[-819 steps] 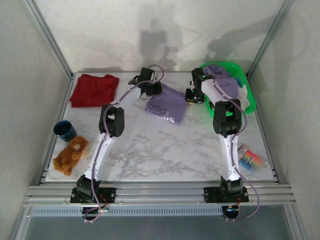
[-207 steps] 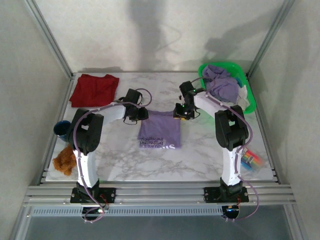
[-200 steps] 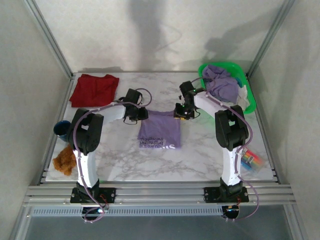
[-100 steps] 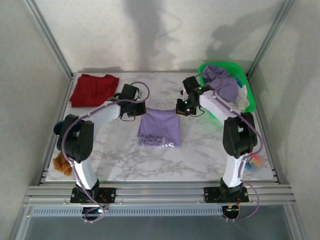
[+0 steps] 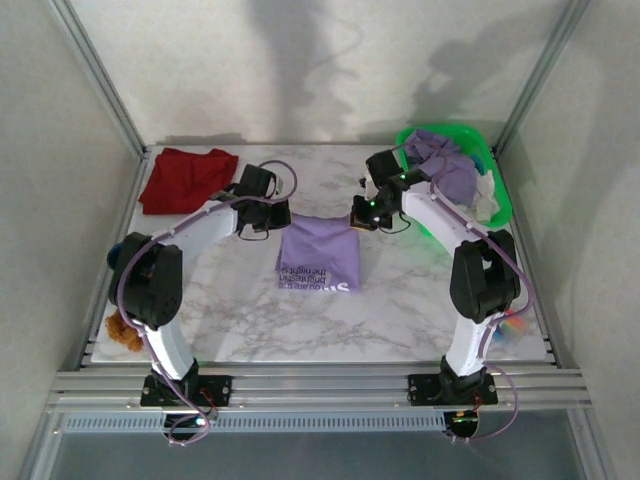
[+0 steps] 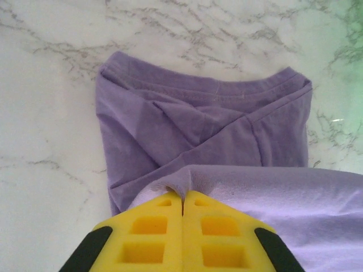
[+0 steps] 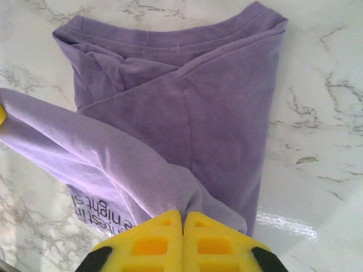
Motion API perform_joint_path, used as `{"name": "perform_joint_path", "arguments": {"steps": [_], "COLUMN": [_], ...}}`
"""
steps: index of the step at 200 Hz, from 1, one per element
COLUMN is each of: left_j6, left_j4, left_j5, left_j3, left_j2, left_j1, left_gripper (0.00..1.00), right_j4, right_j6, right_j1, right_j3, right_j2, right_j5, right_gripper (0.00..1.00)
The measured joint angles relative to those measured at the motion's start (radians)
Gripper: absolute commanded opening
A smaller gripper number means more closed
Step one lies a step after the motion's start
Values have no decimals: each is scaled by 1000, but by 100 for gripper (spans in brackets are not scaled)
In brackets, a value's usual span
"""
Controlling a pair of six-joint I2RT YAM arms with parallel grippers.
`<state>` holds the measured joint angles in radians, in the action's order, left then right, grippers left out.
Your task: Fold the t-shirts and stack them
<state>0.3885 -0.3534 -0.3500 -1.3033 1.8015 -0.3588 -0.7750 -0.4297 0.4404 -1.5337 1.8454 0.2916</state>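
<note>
white marble-patterned tabletop sits between pale enclosure walls. the left gripper has its yellow fingers pressed together on a lifted corner of the lavender-purple soft cloth t-shirt with white printed lettering; the rest of that shirt lies folded flat on the marble just ahead of and below its fingertips. the right gripper is likewise clamped on another raised part of the same shirt, with the cloth stretching away toward the left gripper and the lettering showing beside its fingers. a flat dark red cloth t-shirt lies well out past the left gripper's outer side. a bright green plastic basket heaped with crumpled lavender cloth t-shirts stands near the right gripper's outer side.
</note>
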Motion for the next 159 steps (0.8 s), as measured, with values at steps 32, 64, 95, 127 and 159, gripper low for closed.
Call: {"name": "perform_joint_path", "arguments": {"steps": [32,64,95,127,159], "left_j6": [0,0,0,-5,-3], "left_j4": [0,1,6,19,19], "left_j5": [-17,-27,-79,-149,-218], "left_j3": [-47,-90,-172,-359,-525], "left_j2": [32,53,145,378,582], "left_j1": [9,16,42,69,87], "left_gripper": [0,0,0,0,0], "right_j4": [6,4,21,52,33], "right_j6": [13,28,51,73,82], "right_j1": [1,1,-3,-29,-59], "right_j3": [2,-14,-88,-241,-457], "right_j2": [0,1,50,243,484], "right_j5": [0,-3,-5,-3,-6], "right_gripper": [0,0,0,0,0]}}
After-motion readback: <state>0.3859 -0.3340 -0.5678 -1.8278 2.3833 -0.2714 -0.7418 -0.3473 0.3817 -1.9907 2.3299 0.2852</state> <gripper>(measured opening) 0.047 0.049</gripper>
